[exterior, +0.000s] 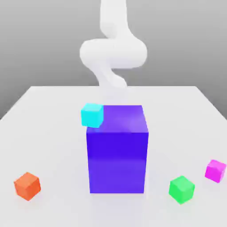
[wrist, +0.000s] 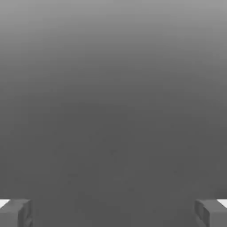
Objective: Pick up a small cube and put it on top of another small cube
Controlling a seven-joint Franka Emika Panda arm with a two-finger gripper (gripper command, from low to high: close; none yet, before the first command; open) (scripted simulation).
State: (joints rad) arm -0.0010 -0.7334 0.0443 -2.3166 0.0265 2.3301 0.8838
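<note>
On the exterior view's left, an orange cube (exterior: pixel 27 185) sits near the front edge of the pale desk (exterior: pixel 53 133), well apart from everything else. Further right and farther back, a cyan cube (exterior: pixel 92 115) appears at the upper left corner of a large blue-violet block (exterior: pixel 117 150); it seems to rest on or hang off that corner of the block's top, though from this angle it could equally lie just behind the corner, so contact is uncertain. The block stands upright in the middle of the desk, much bigger than any of the small cubes, its top face a little lighter than its front.

Behind the block, at the far side of the desk, the white arm (exterior: pixel 113 53) rises and curls over, its lower part faint against the grey background.

To the right of the block, a green cube (exterior: pixel 181 189) lies near the front, turned slightly so one edge faces forward. Just beyond it, further right and a little farther back, a magenta cube (exterior: pixel 216 170) sits close to the exterior view's right edge, apart from the green one.

In the hand view, the pincer (wrist: pixel 113 213) is spread wide: its two grey fingertips (wrist: pixel 17 213) stand at opposite sides with nothing between them, looking onto a plain grey surface.
</note>
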